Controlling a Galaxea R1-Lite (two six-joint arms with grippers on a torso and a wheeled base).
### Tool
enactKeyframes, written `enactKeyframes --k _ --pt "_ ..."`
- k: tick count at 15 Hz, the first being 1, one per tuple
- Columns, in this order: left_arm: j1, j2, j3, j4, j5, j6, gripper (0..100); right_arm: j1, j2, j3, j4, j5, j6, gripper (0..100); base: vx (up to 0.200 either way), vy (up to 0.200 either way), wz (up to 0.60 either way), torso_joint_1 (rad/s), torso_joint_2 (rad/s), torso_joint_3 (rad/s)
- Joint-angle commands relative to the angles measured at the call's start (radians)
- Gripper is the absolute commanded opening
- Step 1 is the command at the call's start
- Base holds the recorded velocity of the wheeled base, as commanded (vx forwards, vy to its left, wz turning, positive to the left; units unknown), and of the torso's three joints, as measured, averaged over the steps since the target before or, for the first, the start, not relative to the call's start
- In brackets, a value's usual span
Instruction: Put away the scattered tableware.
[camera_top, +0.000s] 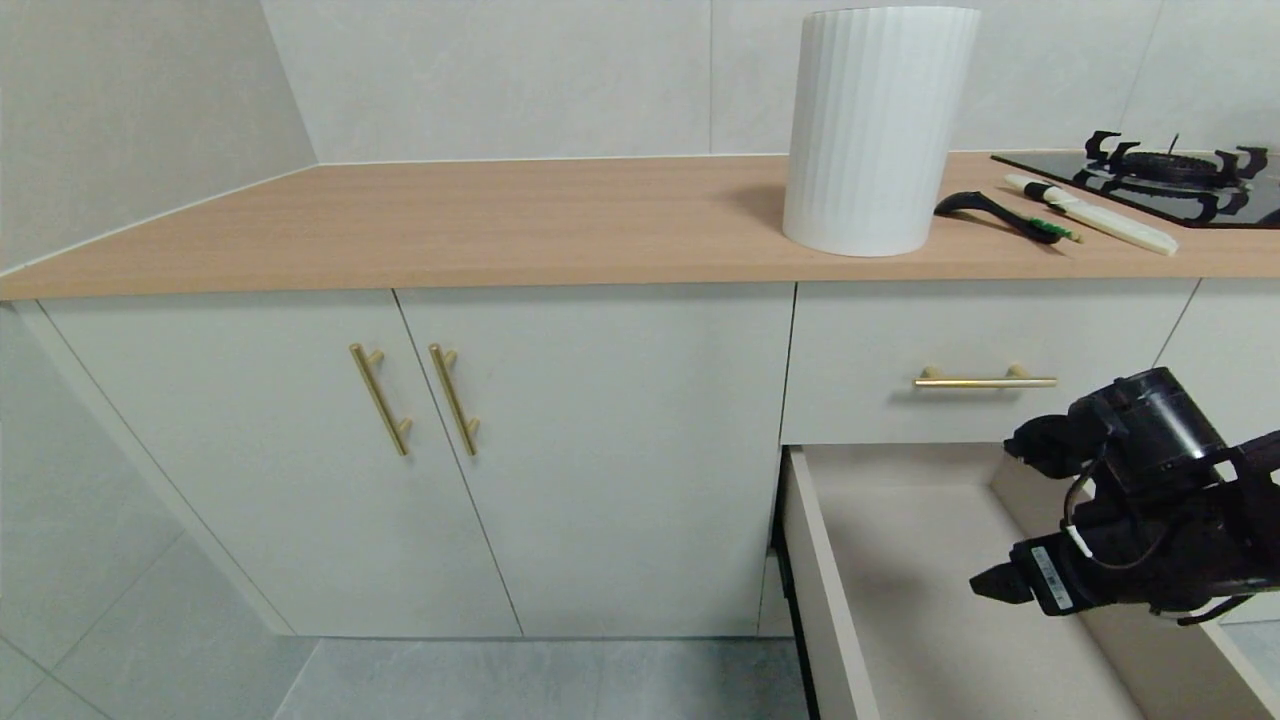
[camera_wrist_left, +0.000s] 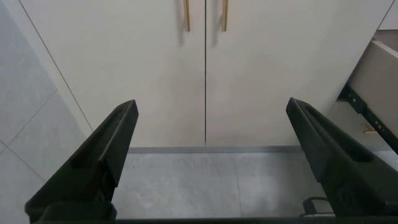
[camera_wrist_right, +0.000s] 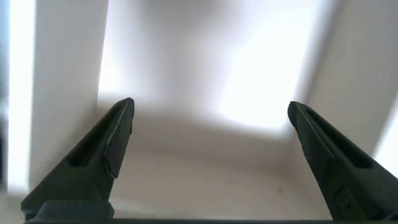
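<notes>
Black-fingered, the right gripper (camera_wrist_right: 209, 111) is spread wide and empty, hanging just above the open drawer (camera_top: 815, 570). Up beyond it on the wooden countertop (camera_top: 500, 220) lie the black spoon (camera_top: 985, 210) and the wrapped chopsticks (camera_top: 1095, 218), beside a white ribbed canister (camera_top: 875, 130). The left gripper (camera_wrist_left: 211, 107) is likewise wide open and empty, facing the cabinet doors (camera_wrist_left: 124, 62) ahead of it.

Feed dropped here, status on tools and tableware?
Left tool open, empty. Right tool open, over open drawer. Black spoon, white utensil on countertop, ribbed canister beside.
</notes>
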Motion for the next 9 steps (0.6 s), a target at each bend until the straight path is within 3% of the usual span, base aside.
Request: enactKeyframes --k 1,9 --pt "0.001 0.000 0.000 0.000 0.000 0.000 100 -0.012 -0.015 -0.008 -0.037 -0.009 0.002 100 0.000 0.000 0.00 0.000 0.00 0.000" --pt "0.001 0.000 0.000 0.000 0.000 0.000 100 -0.026 -0.038 0.005 -0.079 -0.032 -0.010 100 0.000 0.000 0.00 0.005 -0.04 -0.029"
